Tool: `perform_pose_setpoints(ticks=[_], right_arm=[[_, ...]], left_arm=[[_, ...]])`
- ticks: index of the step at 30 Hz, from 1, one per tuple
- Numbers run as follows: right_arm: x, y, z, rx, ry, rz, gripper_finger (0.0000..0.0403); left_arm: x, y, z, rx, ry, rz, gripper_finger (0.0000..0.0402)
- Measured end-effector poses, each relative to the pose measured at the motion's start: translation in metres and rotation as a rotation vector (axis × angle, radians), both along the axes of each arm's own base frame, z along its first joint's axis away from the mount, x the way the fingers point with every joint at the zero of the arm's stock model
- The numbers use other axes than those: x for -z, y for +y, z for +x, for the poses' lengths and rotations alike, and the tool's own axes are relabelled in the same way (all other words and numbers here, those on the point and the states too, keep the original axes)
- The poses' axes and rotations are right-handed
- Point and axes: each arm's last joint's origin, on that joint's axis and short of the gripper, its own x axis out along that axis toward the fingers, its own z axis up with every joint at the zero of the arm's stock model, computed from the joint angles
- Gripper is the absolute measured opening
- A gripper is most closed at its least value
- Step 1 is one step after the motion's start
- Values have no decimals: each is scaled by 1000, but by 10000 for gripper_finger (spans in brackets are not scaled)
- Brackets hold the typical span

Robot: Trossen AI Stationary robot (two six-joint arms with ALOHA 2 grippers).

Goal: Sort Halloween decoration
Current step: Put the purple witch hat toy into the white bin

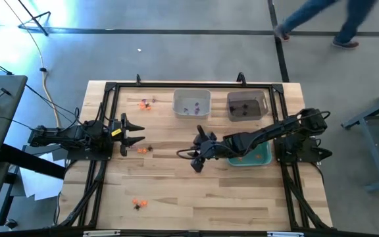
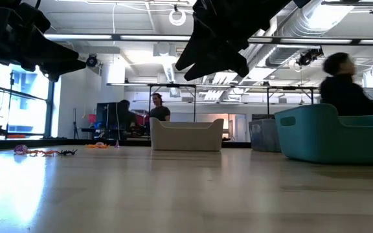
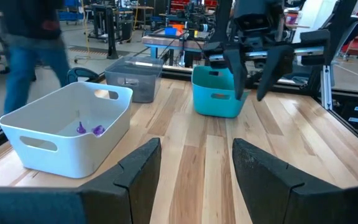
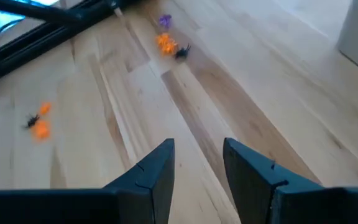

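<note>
The Halloween decoration lies in small groups of orange, purple and black trinkets on the wood: one near the far edge, one beside the left gripper, one near the near edge. Two groups show in the right wrist view. Purple trinkets lie in the white bin. My left gripper hovers open at the table's left. My right gripper hangs open over the table's middle, above bare wood.
A grey bin stands right of the white bin at the far edge. A teal bin sits under the right arm and holds orange bits. A dark frame rims the table. A person walks past beyond the far edge.
</note>
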Motion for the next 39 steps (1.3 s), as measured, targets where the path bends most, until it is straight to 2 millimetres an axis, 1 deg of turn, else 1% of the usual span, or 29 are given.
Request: perform_pose_setpoints(ticks=[5, 10, 15, 17, 19, 23, 25, 27, 30, 32, 35, 39], right_arm=[[-5, 6, 2, 3, -62, 11, 133], [-10, 6, 6, -38, -115, -63, 133], [-17, 5, 9, -16, -181, -178, 133], [-17, 4, 10, -4, -216, -183, 133], [-12, 4, 8, 3, -258, -175, 133], [3, -1, -5, 23, -358, -130, 133], [9, -5, -16, 37, -414, -105, 133], [15, -11, -27, 34, -457, -117, 133], [15, -19, -47, 25, -538, -137, 133], [15, -23, -57, 26, -557, -137, 133], [20, -25, -65, 29, -541, -139, 133], [20, -24, -64, 18, -530, -137, 133]], left_arm=[[0, 0, 0, 0, 0, 0, 186], [0, 0, 0, 0, 0, 0, 186], [0, 0, 0, 0, 0, 0, 186], [0, 0, 0, 0, 0, 0, 186], [0, 0, 0, 0, 0, 0, 186], [0, 0, 0, 0, 0, 0, 186], [0, 0, 0, 0, 0, 0, 186], [0, 0, 0, 0, 0, 0, 186], [0, 0, 0, 0, 0, 0, 186], [0, 0, 0, 0, 0, 0, 186], [0, 0, 0, 0, 0, 0, 186], [0, 0, 0, 0, 0, 0, 186]])
